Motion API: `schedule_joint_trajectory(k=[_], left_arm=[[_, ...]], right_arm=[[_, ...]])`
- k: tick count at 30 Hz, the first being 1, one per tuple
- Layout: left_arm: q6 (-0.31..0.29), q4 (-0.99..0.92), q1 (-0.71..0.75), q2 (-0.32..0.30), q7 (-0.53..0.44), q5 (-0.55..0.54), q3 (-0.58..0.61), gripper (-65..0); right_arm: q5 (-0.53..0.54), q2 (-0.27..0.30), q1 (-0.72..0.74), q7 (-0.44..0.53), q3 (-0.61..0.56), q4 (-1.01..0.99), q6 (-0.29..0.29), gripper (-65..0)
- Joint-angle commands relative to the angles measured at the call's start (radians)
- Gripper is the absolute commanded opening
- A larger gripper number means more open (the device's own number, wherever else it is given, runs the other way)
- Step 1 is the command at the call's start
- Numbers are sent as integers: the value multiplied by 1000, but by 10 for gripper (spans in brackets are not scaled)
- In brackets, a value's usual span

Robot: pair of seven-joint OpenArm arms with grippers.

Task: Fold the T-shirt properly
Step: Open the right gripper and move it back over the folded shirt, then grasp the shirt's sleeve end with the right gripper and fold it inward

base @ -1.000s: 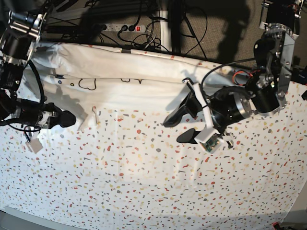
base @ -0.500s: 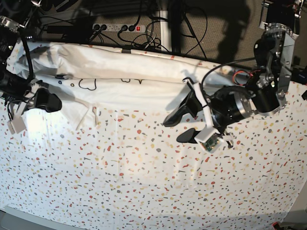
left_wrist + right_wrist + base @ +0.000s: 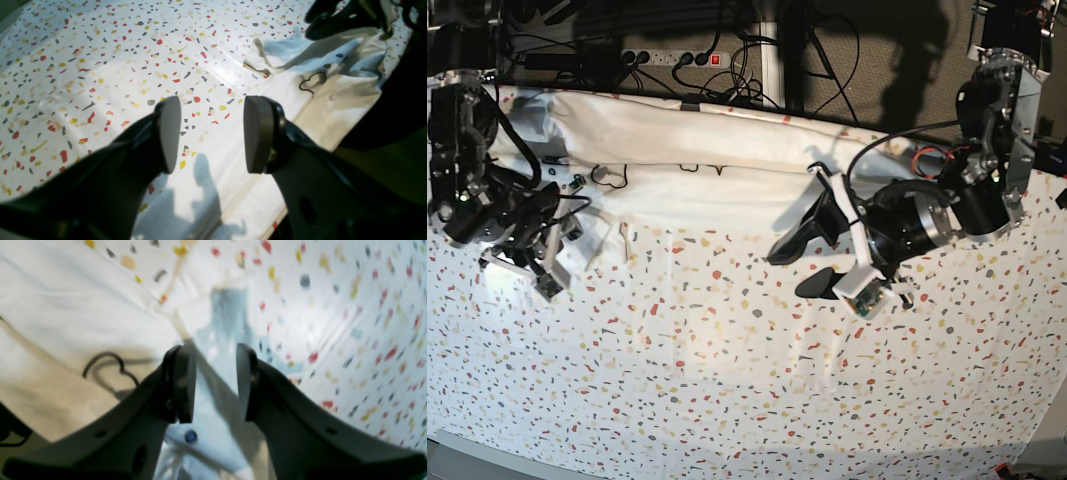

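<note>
The white T-shirt (image 3: 727, 160) lies folded into a long strip along the table's far edge, with black cloud outlines showing on it. Its left end is bunched under my right gripper (image 3: 567, 225). In the right wrist view this gripper (image 3: 213, 383) is open well above the shirt cloth (image 3: 66, 323), and nothing is pinched between its fingers. My left gripper (image 3: 802, 265) hovers open near the strip's right part. In the left wrist view its fingers (image 3: 168, 133) stand wide apart over the speckled cover, with the shirt (image 3: 333, 86) running beneath them and off to the upper right.
The speckled table covering (image 3: 727, 380) spreads over the whole near side. Behind the far edge hang a power strip (image 3: 677, 57) and loose cables. The left arm's body (image 3: 987, 150) rises at the right edge.
My right arm turned above the shirt's left end and its jaws opened. The cloth there lies about as before. The left arm has not moved.
</note>
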Motion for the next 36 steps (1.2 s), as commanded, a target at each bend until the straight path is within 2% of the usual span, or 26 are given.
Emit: schedule_joint_trajectory(k=[1,5,9,12,17,19,24,28,36], left_arm=[[3,16,-19,-3,-24,-18,-7,-354],[3,16,-19,-3,-24,-18,-7,-354],[3,16,-18,-3,-24,-18,-7,-354],[3,16,-18,-3,-24,-18,-7,-354],[3,16,-18,-3,-23,-18,-7,-354],[3,16,-16,-3,-23,-18,-7,-354],[3,16,-16,-3,-24,-18,-7,-354],[3,16,-16,-3,-24,-18,-7,-354],[3,16,-16,-3,-24,-18,-7,-354]], right_arm=[[-23,16,27,13,-32,12,4,-442],[-157,16,48,60,-178,-10,4,-442],[-286,16,50,94,-262,-68,4,-442],[-334,16,50,102,-282,-82,3,-442],[-421,16,50,141,-282,-82,-60,-442],[-436,16,50,143,-282,-83,-82,-442],[-437,16,52,204,-282,-150,-80,-442],[-437,14,64,214,-282,-195,-81,-446],[-462,13,64,214,-282,-195,-82,-607]])
